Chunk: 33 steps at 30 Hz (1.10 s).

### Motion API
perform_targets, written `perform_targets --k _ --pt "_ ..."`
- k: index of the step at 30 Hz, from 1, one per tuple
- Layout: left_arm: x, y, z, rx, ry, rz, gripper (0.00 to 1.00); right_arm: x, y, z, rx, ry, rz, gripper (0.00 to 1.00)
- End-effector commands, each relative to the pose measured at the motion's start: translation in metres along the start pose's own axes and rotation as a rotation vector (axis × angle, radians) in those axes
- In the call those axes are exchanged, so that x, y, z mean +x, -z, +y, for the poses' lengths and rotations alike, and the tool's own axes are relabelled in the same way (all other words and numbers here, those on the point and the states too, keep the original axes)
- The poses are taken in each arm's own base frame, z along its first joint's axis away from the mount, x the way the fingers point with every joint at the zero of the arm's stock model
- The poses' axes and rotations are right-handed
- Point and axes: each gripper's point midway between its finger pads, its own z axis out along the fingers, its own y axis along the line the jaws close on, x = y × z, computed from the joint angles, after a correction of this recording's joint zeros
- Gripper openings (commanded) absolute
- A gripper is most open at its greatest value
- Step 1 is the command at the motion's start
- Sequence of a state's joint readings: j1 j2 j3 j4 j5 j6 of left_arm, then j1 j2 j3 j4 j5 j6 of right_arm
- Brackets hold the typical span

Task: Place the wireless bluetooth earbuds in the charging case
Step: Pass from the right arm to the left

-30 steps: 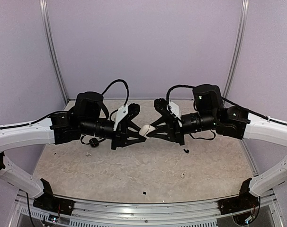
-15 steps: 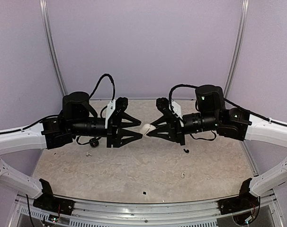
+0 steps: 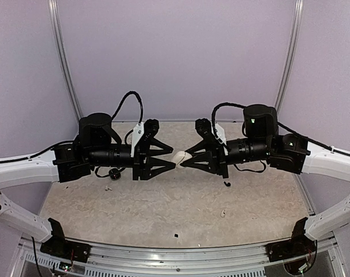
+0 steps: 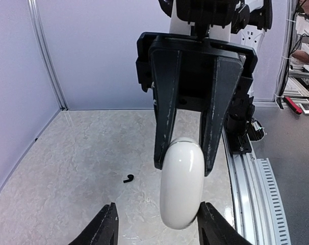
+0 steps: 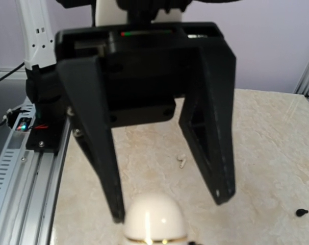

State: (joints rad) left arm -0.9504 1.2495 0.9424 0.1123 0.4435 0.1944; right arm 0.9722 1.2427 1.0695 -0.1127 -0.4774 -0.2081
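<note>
The white charging case [image 3: 178, 156] hangs in mid-air over the table's middle, lid closed, with my right gripper [image 3: 187, 158] shut on one end. In the left wrist view the case [image 4: 182, 189] sticks out of the right gripper's black fingers [image 4: 164, 127] toward me. My left gripper [image 3: 171, 160] faces it, open, with its tips on either side of the case's free end. One left fingertip [image 4: 215, 227] is at the case's edge and the other stands apart. On the table lie a black earbud [image 3: 226, 184] and a white earbud [image 3: 223, 213].
A black roundish object [image 3: 114, 173] lies under the left arm, with a small white piece [image 3: 108, 188] beside it. A tiny black bit [image 3: 176, 235] lies near the front edge. The metal rail [image 4: 251, 173] runs along the near side, and lilac walls enclose the table.
My left gripper opened off the case and drew back only slightly to the left. The right gripper kept hold of the case and shifted slightly to the right.
</note>
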Motion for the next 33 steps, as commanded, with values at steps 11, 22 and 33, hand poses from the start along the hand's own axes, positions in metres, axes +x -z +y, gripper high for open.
perform_targets --k 11,22,33 --pt "-0.036 0.024 0.032 -0.147 0.007 -0.132 0.53 -0.006 0.005 0.005 -0.019 0.013 -0.038 0.00" --pt "-0.042 0.048 0.052 -0.264 0.034 -0.216 0.63 -0.009 0.012 -0.007 0.016 -0.040 -0.083 0.00" --pt "-0.052 0.050 0.003 -0.074 -0.047 -0.262 0.91 -0.034 0.024 -0.010 -0.028 -0.069 -0.245 0.00"
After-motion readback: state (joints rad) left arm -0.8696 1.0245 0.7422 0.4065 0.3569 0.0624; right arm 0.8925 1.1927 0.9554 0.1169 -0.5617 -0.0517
